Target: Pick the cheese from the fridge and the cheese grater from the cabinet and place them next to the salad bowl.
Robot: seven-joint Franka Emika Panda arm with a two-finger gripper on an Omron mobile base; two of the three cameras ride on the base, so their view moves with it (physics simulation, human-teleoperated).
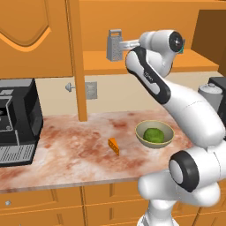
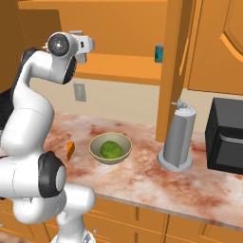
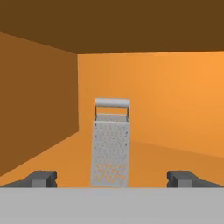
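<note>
In the left base view, the cheese grater (image 1: 114, 45) stands upright on the shelf of the cabinet (image 1: 132, 62), near the left end of the open compartment. The white arm reaches up to this shelf, and its hand ends just beside the grater on the right side. The fingers are too small here to tell how they stand. On the counter (image 1: 66, 154) below, the cheese (image 1: 114, 146) lies to the left of the salad bowl (image 1: 154, 134), near it but apart. A black coffee machine (image 1: 16, 119) stands at the left end of the counter.

In the right base view, the salad bowl (image 2: 110, 148) sits on the counter (image 2: 142, 180) with the green ball inside, and the cheese (image 2: 70, 150) lies at its left, just clear of the arm. A tall grey cylinder (image 2: 179, 137) stands at the right of the bowl, and a small teal can (image 2: 159, 53) stands on the cabinet shelf (image 2: 118, 71).

In the hand view, the tool (image 3: 112, 179) points straight at the cheese grater (image 3: 110, 146). Its 2 fingers (image 3: 41, 178) are wide apart, 1 at each side of the grater, and they do not touch it. The grater stands on the orange shelf, upright, with the loop handle on top.
</note>
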